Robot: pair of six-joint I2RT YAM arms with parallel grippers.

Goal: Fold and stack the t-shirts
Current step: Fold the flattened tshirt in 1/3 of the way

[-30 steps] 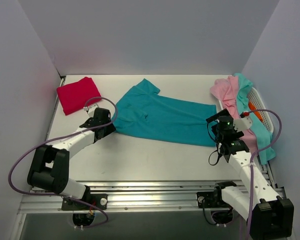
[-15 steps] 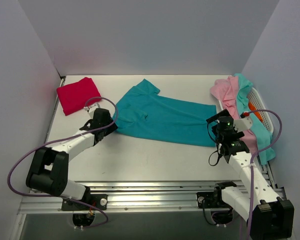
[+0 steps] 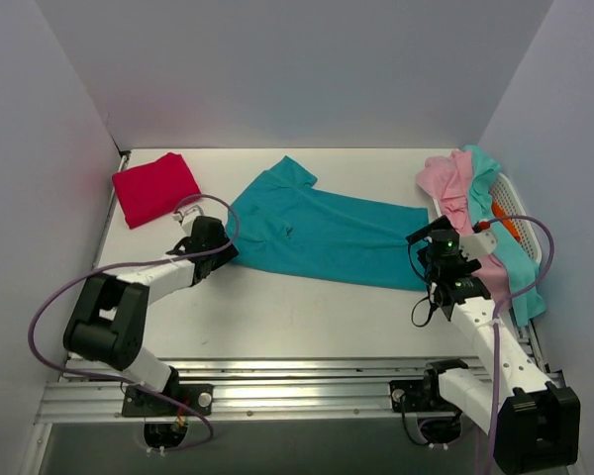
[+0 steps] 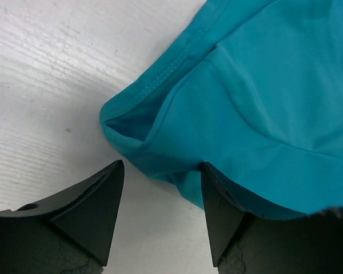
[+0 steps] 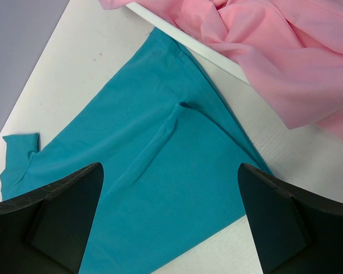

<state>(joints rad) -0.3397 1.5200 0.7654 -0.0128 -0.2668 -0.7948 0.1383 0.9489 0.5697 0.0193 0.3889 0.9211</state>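
Observation:
A deep teal t-shirt lies spread flat across the middle of the table. My left gripper is at the shirt's near-left sleeve corner. It is open, with the cloth edge between its fingers and the right finger against the fabric. My right gripper hangs wide open over the shirt's right hem and grips nothing. A folded crimson-red t-shirt lies at the far left.
A white basket stands at the right edge, its rim just beyond the teal hem. Pale pink, light aqua and orange shirts spill over it. Walls close in the left, back and right.
My left gripper has slid a little to the right, up to the teal sleeve corner. The right gripper has edged slightly farther over the hem. The shirts have not moved.

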